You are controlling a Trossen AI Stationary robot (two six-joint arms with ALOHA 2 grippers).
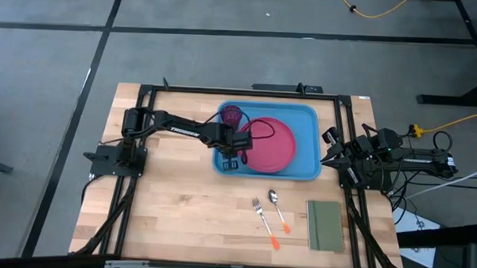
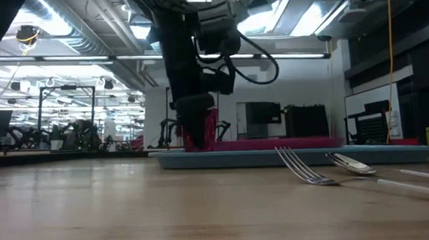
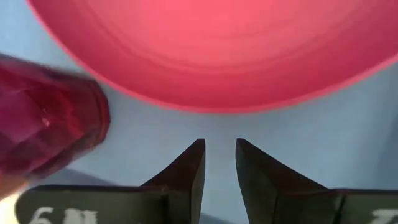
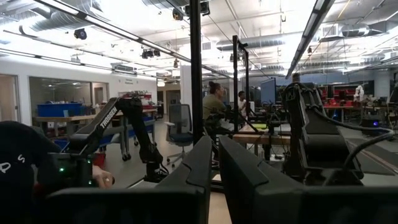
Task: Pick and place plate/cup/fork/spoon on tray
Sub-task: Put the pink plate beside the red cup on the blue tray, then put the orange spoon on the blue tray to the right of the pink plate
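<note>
The blue tray (image 1: pixel 306 120) lies at the table's far middle. The pink-red plate (image 1: pixel 274 143) lies flat in it. The dark magenta cup (image 1: pixel 232 115) stands upright in the tray's far left corner. My left gripper (image 3: pixel 219 146) points down over the tray's left part (image 1: pixel 236 151), beside the plate's edge and near the cup (image 3: pixel 43 124). Its fingers are a little apart and hold nothing. The fork (image 1: pixel 260 210) and the spoon (image 1: pixel 277 207), both orange-handled, lie on the table in front of the tray. My right gripper (image 4: pixel 214 155) is shut and empty at the table's right edge (image 1: pixel 331 153).
An olive-green pad (image 1: pixel 325 224) lies at the near right, beside the spoon. In the low view the fork (image 2: pixel 305 170) and spoon (image 2: pixel 353 164) lie in front of the tray's rim (image 2: pixel 290 156). Bare wood stretches across the table's near left. People show in the room beyond.
</note>
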